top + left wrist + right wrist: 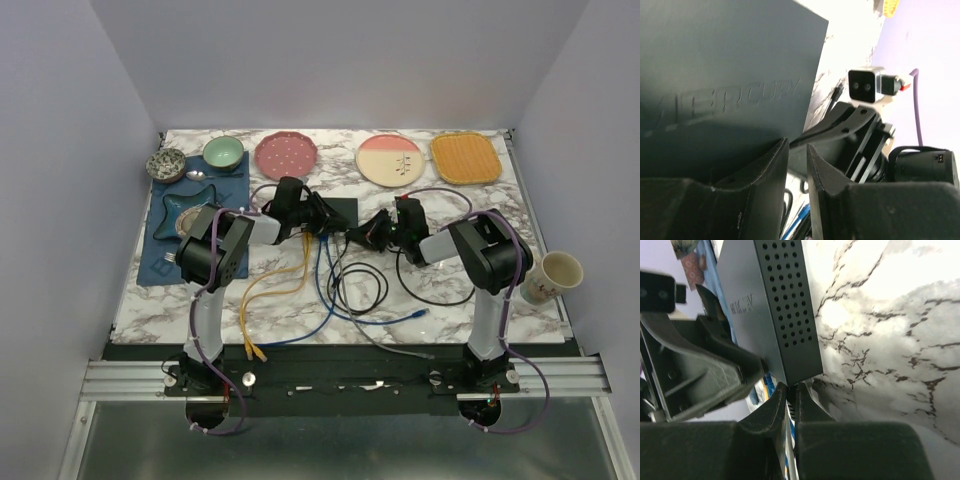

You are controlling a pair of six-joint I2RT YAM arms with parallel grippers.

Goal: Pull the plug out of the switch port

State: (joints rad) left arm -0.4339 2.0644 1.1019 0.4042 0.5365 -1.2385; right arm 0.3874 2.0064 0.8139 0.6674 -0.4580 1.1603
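Seen from above, a dark blue mat (165, 262) lies at nine o'clock on the marble table (440, 320). My left claw (318, 222) reaches to the middle of the table, at the nine o'clock side of the switch (343, 210). The switch is a flat black box lying at the table's centre. In the left wrist view, the fingers (765, 175) sit close together with a narrow gap just below the switch's lettered top face. I cannot tell whether anything is between them.

A yellow cable (262, 290), a blue cable (322, 285) and a looped black cable (362, 292) trail from the switch toward six o'clock.

My right claw (356, 236) meets the switch at its four o'clock corner, facing the left claw. In the right wrist view, its fingers (812, 412) are almost pressed together at the corner below the perforated side. A strip of blue shows just beside them. I cannot tell whether they pinch a plug.

A pale cup (556, 274) stands at four o'clock by the table's edge.
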